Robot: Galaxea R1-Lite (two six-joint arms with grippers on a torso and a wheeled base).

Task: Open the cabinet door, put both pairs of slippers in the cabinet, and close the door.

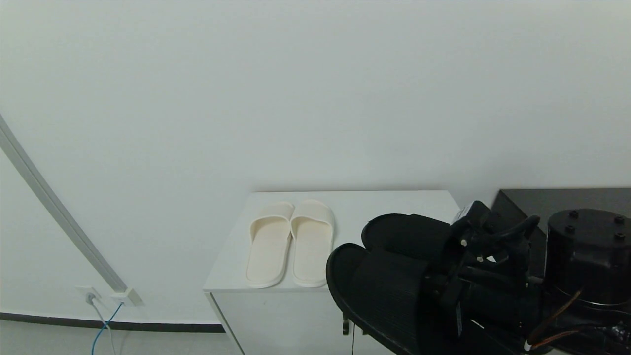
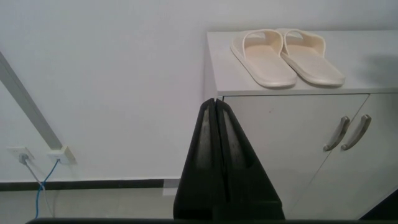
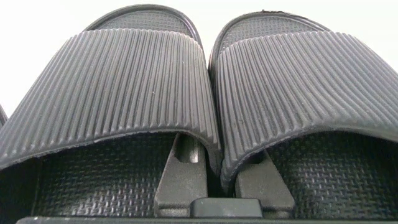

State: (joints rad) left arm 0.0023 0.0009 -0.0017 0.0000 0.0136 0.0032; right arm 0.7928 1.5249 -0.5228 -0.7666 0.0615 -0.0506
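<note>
Right gripper (image 3: 221,177): clamped on the pair of black ribbed rubber slippers (image 1: 389,276). One finger sits under each strap and the two inner side walls are pinched between them. The pair is side by side, soles down, toes pointing away from the wrist. In the head view it covers the front right corner of the cabinet top, and the nearer slipper's toe hangs past the front edge.

Left gripper (image 2: 216,109): fingers pressed together, holding nothing. It is low, at about 9 o'clock of the cabinet front, pointing at the wall.

White two-door cabinet (image 2: 280,143): both doors are closed, so its inside can't be seen. The two metal bar handles (image 2: 347,132) sit side by side at the door seam.

On the cabinet top: the pair of cream slide slippers (image 1: 291,244), at about 9 o'clock of the black pair. They lie flat and touch side by side, heels toward the front edge, left of centre.

At 3 o'clock of the cabinet: a black flat-topped surface (image 1: 542,199), just beside it.

At 9 o'clock, on the white wall low down: a wall socket (image 1: 88,294) with a blue cable (image 1: 106,323), and a grey diagonal strip (image 1: 54,207).
</note>
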